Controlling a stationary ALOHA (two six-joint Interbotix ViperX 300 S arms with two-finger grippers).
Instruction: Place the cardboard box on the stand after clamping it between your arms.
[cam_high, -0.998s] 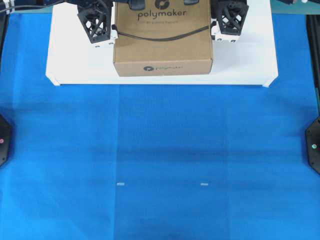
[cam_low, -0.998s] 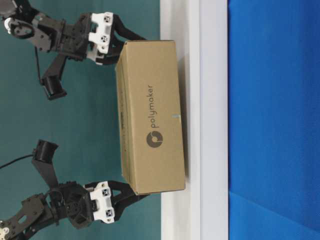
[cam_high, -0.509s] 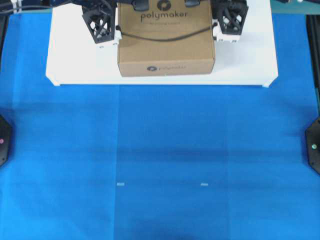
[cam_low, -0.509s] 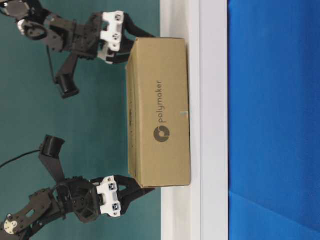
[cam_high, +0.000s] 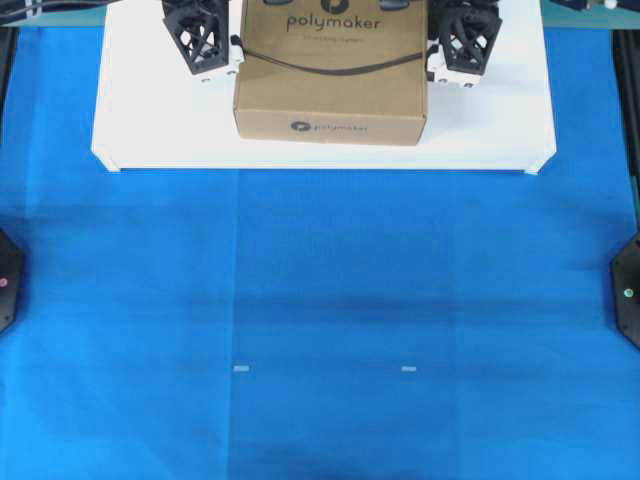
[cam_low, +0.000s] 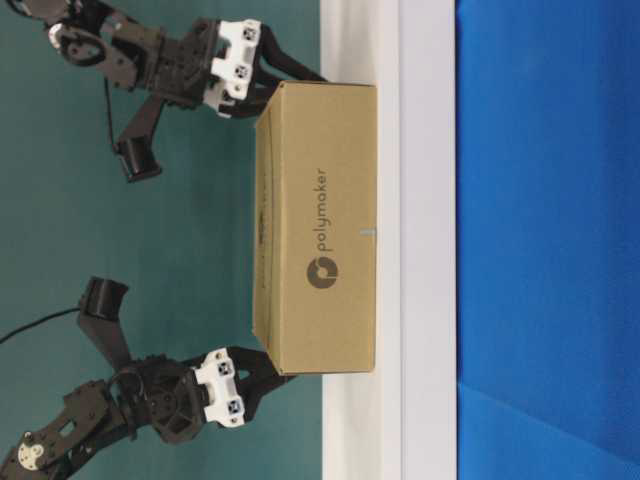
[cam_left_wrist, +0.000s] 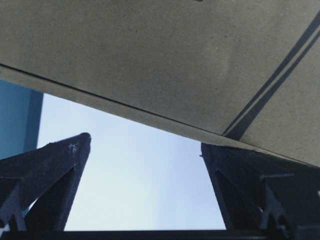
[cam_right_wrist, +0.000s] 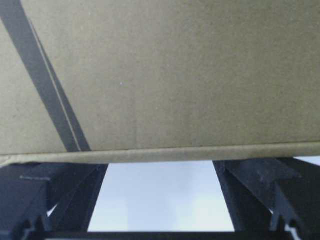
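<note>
The box (cam_high: 330, 85) sat on the stand (cam_high: 150, 120) — squeezed between the wide-open left gripper (cam_high: 203, 38) and right gripper (cam_high: 462, 40), neither gripper's jaws closed on it.

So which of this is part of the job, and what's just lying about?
Job:
- box, sitting on the stand
- stand
- left gripper, open, at the box's left side
- right gripper, open, at its right side

Lying about:
- blue cloth
- two small pale marks on it
</note>
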